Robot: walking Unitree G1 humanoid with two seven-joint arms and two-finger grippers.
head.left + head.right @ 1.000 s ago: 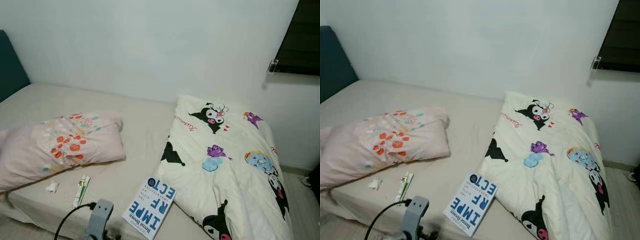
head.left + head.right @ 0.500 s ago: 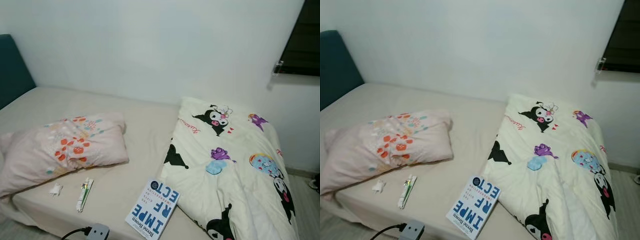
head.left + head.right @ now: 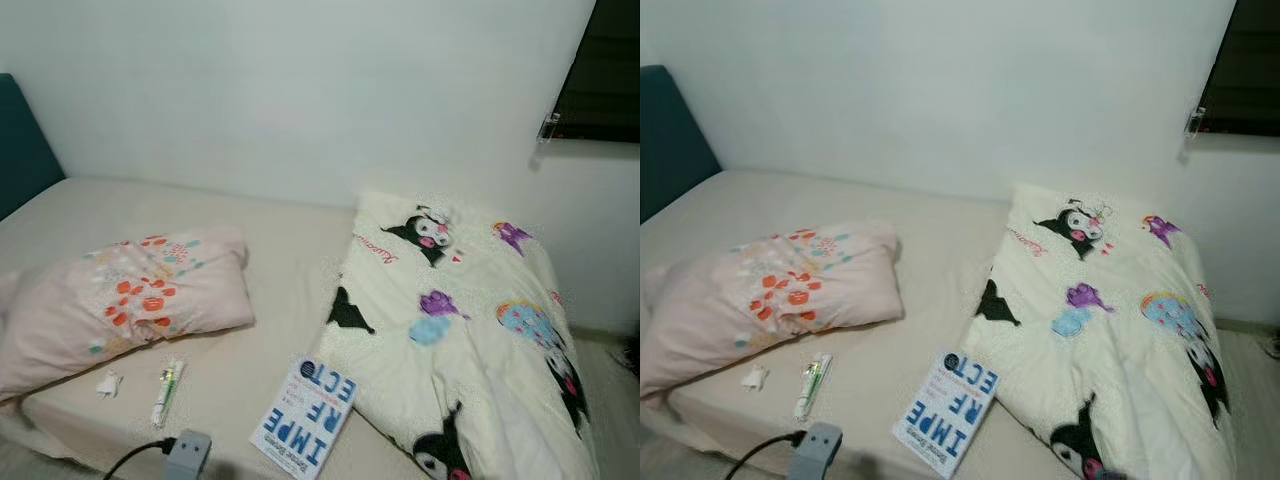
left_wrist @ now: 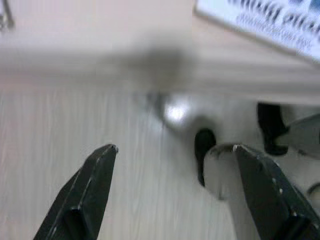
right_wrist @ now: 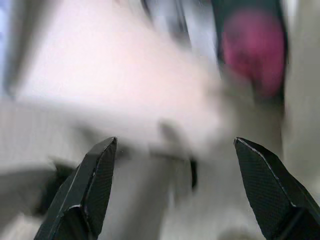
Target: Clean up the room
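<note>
Presently the left gripper (image 4: pixel 172 152) is hanging with its two black fingers spread wide and holding nothing, pointing at pale wood floor (image 4: pixel 75 130) beside the bed's edge; a corner of the book is showing at the frame's margin. Right gripper (image 5: pixel 175 145): fingers likewise standing wide apart and empty, the surroundings too blurred to identify. Left arm's grey wrist unit (image 3: pixel 187 455) with black cable is showing at the lower edge of the head view.

Items lying on the bed (image 3: pixel 280 250), beige sheet:
- Book (image 3: pixel 305 418), white and blue cover, near the front edge, just beside the quilt.
- Tube (image 3: pixel 165 379), slim, white and green, lying near the front edge below the pillow.
- Small crumpled white scrap (image 3: pixel 106 383), near the tube, apart from it.
- Pillow (image 3: pixel 120 300), pink with floral print, toward the teal headboard (image 3: pixel 20 140).
- Quilt (image 3: pixel 460 330), cream with cartoon figures, covering the bed's right part.

Dark window (image 3: pixel 605 70) sitting high on the white wall.
</note>
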